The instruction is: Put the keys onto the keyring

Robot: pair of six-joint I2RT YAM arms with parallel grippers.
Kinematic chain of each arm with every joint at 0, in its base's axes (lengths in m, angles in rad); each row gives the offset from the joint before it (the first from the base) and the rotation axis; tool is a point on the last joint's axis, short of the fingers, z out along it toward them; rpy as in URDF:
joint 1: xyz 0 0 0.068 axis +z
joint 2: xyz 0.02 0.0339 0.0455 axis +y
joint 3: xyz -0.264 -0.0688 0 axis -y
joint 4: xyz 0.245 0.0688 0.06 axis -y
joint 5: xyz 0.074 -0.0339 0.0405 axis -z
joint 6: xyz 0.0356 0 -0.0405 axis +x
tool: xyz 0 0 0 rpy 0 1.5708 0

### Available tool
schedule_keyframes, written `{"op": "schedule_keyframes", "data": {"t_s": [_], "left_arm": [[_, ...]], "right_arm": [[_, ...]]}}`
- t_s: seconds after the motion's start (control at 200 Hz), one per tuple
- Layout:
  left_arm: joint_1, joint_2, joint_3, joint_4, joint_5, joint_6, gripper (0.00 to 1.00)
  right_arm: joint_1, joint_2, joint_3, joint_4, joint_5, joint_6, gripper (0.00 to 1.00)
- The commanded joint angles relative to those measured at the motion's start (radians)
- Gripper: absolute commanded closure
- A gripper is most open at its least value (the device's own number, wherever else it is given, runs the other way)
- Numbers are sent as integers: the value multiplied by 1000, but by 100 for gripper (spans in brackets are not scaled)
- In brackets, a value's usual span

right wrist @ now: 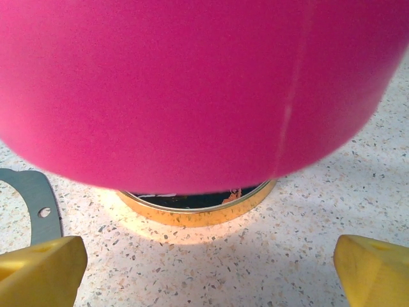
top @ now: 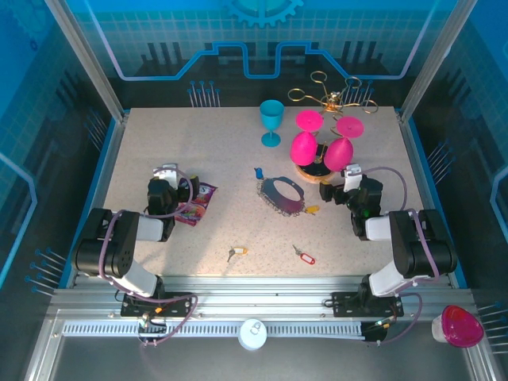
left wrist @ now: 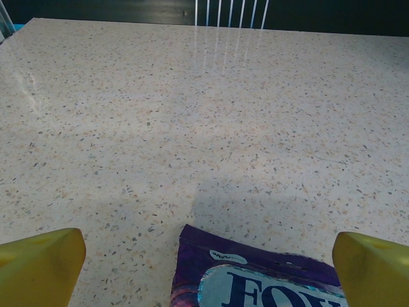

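Note:
The keyring (top: 282, 195), a dark grey-purple oval loop, lies flat at mid-table. Four small keys lie loose around it: a blue-headed one (top: 259, 172) just left of it, a yellow one (top: 312, 209) at its right edge, a yellowish one (top: 236, 252) and a red one (top: 304, 255) nearer the front. My left gripper (top: 169, 173) (left wrist: 204, 272) is open over a purple sweet wrapper (left wrist: 255, 281). My right gripper (top: 350, 176) (right wrist: 204, 268) is open, facing a pink goblet bowl (right wrist: 192, 83). A flat grey curved strip (right wrist: 35, 198) at the left may be the keyring's edge.
Two pink goblets (top: 302, 148) (top: 340, 153) hang upside down from a gold wire rack right of the keyring. A teal goblet (top: 271, 121) and the rack (top: 329, 97) stand at the back. The wrapper (top: 197, 202) lies at the left.

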Motion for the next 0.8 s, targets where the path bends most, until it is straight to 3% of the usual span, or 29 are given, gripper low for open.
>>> {"op": "schedule_keyframes", "data": {"t_s": [0.0, 0.165, 0.235, 0.375, 0.49, 0.645, 0.73, 0.795], "left_arm": [[8, -36, -30, 70, 54, 20, 1], [0, -246, -71, -36, 1, 9, 1], [-4, -341, -64, -123, -2, -4, 1], [-9, -505, -33, -317, 10, -84, 1], [-10, -604, 20, -537, 26, -192, 1], [-21, -660, 60, -714, 123, -365, 1], [-87, -650, 67, -746, 155, -442, 1], [-167, -636, 90, -797, 128, -461, 2]], "right_arm": [[4, -48, -36, 83, -20, -20, 0], [52, -265, -106, 31, 141, -22, 2], [86, -375, -70, -131, 206, 8, 3], [99, -521, 58, -557, 290, 302, 10], [101, -558, 151, -880, 215, 449, 12], [127, -587, 165, -1068, 88, 537, 20], [171, -597, 163, -1138, 77, 557, 26], [207, -594, 162, -1166, 75, 568, 37]]}}
